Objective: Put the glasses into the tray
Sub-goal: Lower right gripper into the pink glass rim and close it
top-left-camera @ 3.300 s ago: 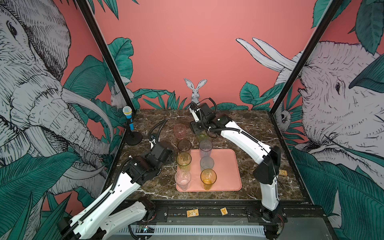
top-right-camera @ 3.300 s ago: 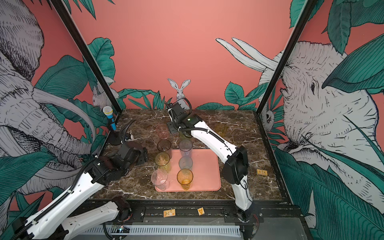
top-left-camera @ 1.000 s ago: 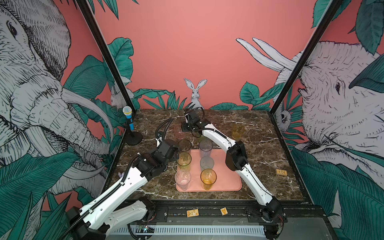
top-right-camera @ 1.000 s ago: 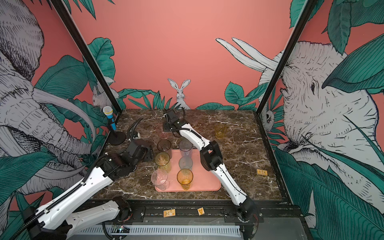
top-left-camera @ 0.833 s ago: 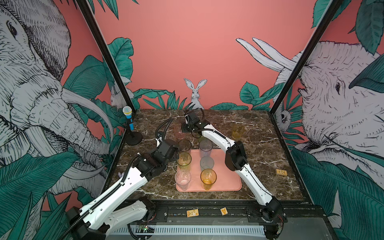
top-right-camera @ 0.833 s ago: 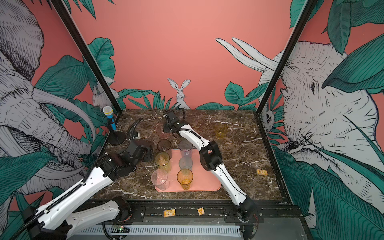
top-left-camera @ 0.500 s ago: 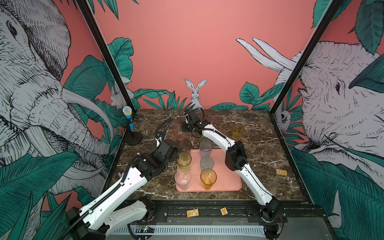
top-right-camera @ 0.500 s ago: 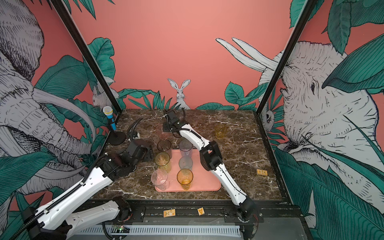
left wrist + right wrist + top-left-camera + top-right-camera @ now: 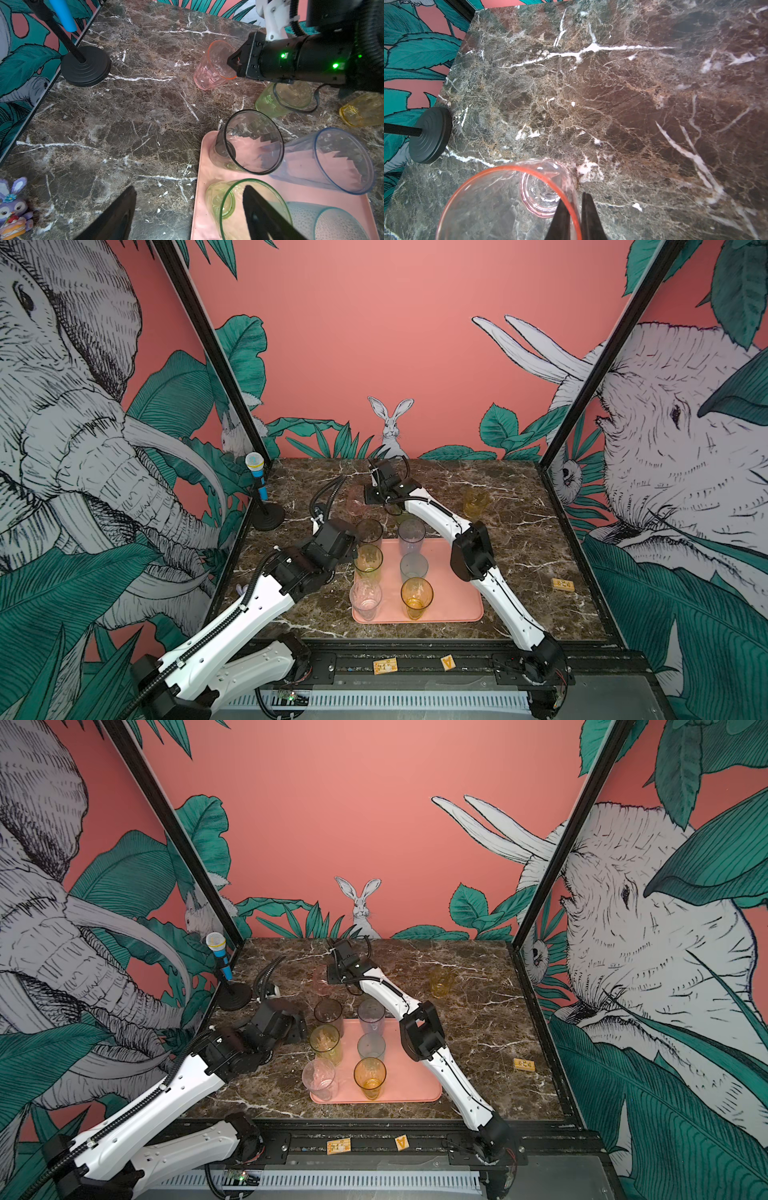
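Marble tabletop [image 9: 519,539]: right gripper [image 9: 573,197] pinches the rim of pink glass [image 9: 212,68], which stands just beyond far-left corner of tray [image 9: 453,585]. Left gripper [image 9: 189,187] spread wide, straddling tray's left edge at green tumbler [image 9: 220,201]. Six glasses in tray.

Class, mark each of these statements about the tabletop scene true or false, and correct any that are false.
1. The right gripper pinches the rim of the pink glass. True.
2. The left gripper holds a glass. False: its jaws stand open with nothing between them.
3. Six glasses stand on the tray. True.
4. The short amber glass stands on the tray. False: it stands on the marble table, apart from the tray.
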Robot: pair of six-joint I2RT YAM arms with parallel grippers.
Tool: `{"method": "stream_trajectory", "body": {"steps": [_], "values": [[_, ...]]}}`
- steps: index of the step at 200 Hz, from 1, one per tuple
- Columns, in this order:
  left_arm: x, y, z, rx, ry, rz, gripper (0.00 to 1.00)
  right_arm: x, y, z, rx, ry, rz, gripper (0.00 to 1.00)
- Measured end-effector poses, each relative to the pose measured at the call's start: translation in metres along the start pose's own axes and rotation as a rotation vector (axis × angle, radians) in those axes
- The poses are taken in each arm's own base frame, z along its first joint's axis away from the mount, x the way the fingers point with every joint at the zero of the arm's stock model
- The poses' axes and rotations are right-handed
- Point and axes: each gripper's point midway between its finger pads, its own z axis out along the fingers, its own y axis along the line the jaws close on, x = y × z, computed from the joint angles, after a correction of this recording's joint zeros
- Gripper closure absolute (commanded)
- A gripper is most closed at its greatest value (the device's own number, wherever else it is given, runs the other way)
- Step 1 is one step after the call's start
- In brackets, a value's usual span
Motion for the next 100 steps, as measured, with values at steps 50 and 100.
{"method": "stream_trajectory", "body": {"steps": [50,100], "values": [[-0.001,0.003,-0.008,0.025,-0.008,-0.029,0.17,0.002,-0.002,-0.007,-0.01,0.028,-0.006,1.0],[-0.003,0.009,-0.018,0.042,-0.024,-0.046,0.16,-0.028,-0.001,-0.046,0.008,-0.02,-0.016,1.0]]}}
